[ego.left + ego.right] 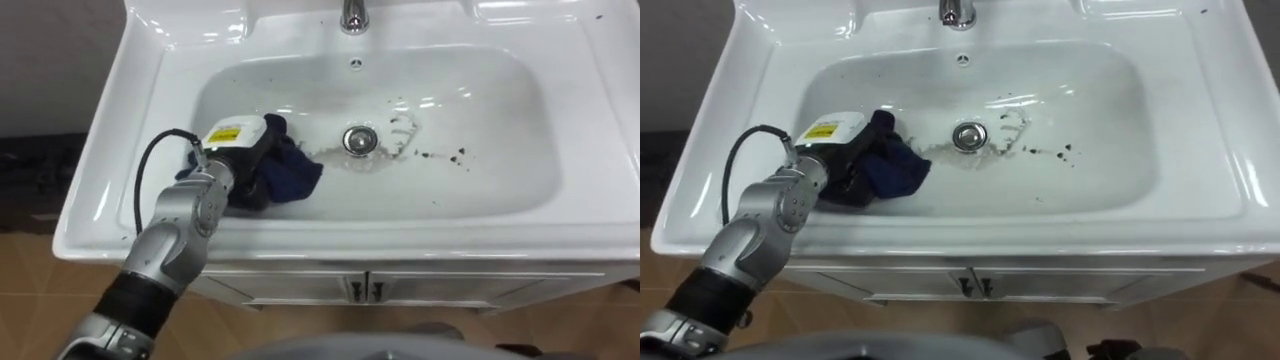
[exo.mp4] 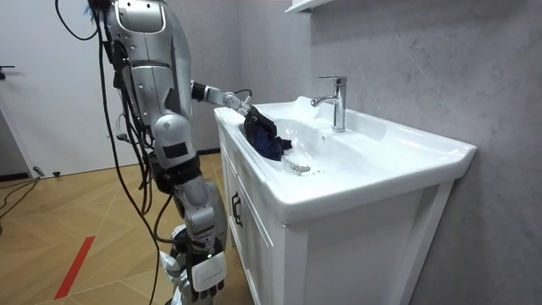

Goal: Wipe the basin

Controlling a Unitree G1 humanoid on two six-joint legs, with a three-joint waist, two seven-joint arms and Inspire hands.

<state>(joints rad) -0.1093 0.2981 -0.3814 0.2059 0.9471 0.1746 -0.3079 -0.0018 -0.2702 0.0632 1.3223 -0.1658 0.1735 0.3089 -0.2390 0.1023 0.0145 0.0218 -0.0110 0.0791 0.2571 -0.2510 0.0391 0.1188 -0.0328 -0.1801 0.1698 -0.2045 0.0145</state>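
A: Nearest up is the left hand, reaching in from lower left. What's it doing?

B: It's gripping the cloth, with the fingers curling round a bunched dark-blue wad.

A: And where's the cloth sitting?

B: It's pressing on the left slope of the basin, just left of the drain.

A: Is any dirt showing?

B: Dark specks are lying past the drain, on the robot's right and well apart from the cloth. The faucet is standing at the back rim, above the drain.

A: So what's the next move turning on?

B: I'm judging it this way: the basin's long axis is running left to right and the specks are lying to the right of the hand. So the wipe is needing a rightward sweep across the drain.
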